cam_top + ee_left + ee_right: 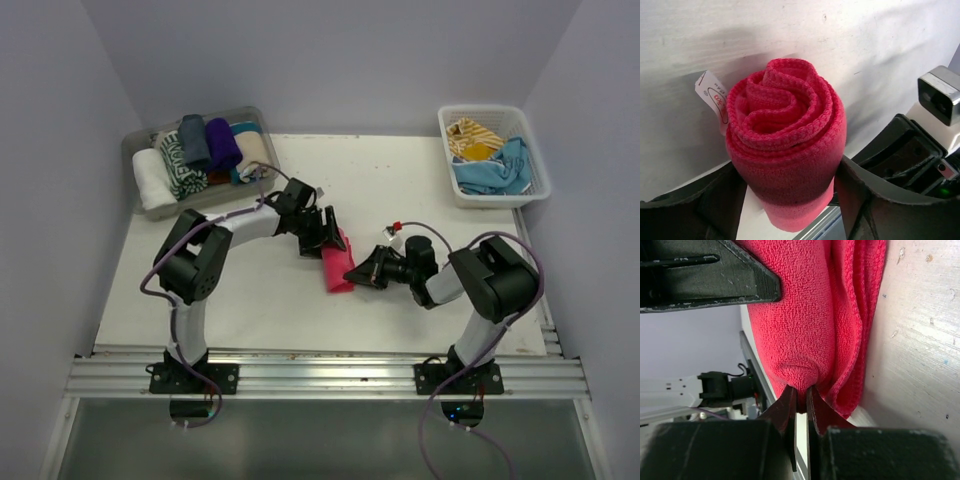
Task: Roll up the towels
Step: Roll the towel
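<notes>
One hot pink towel lies rolled at frame centre on the white table, with bare tabletop around it. The right gripper, jaws nearly closed, pinches a fold at its lower end. The left gripper clasps the upper end. Upper left, a clear tray holds at least five rolled towels. Upper right, a white basket holds two loose ones, a yellow striped towel and a light blue towel. Pale walls close three sides.

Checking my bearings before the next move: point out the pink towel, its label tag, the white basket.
pink towel (785, 125), left wrist view, spiral end of the roll.
label tag (710, 92), left wrist view, its white face.
white basket (487, 197), top external view, near wall.
</notes>
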Controlling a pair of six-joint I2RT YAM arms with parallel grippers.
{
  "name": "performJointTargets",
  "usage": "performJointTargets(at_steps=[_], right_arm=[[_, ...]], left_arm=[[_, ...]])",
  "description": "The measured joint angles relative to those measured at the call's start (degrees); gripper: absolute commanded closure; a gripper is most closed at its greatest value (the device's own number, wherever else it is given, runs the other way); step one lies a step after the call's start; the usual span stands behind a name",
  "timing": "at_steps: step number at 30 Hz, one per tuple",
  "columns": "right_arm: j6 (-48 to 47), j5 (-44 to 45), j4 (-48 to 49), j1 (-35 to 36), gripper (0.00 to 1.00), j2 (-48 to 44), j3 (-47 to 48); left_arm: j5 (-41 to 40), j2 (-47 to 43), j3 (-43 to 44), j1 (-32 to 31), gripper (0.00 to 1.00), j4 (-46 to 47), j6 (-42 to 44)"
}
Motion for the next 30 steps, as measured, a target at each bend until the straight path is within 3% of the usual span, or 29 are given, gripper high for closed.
performJointTargets(at_steps=[6,8,9,10,13,18,22,30], right_arm=[[3.2,-1.5,6.7,-0.3,0.98,3.2,-0.9],[3.2,-1.3,6.7,-0.3,0.87,3.2,-0.9],[3.1,-1.2,6.3,-0.3,0.73,3.0,-0.9],[2.7,-0.8,4.8,-0.3,0.66,2.5,-0.8],[-1.4,1.4,-4.2,-0.2,0.47,-2.6,-0.2],[-13.3,13.1,-29.8,2.5,0.40,-17.5,5.4],[-21.1,29.3,-47.0,11.7,0.36,-25.4,14.0],[-31.1,54.9,-62.4,33.4,0.25,-19.6,28.9]], left_arm=[[-1.1,1.9,2.8,-1.3,0.67,-0.7,-1.0],[-1.6,2.2,3.1,-1.5,0.78,-1.1,-1.2],[-1.9,2.2,3.3,-1.5,0.82,-1.5,-1.4],[-2.2,2.2,3.5,-1.6,0.85,-1.8,-1.4],[-4.0,2.2,4.2,-1.8,0.87,-3.5,-1.4],[-8.2,1.9,5.6,-2.3,0.87,-7.3,-1.4],[-12.9,0.0,5.6,-2.4,0.87,-11.5,-1.2],[-18.1,-2.5,4.5,-2.4,0.85,-16.2,-1.4]])
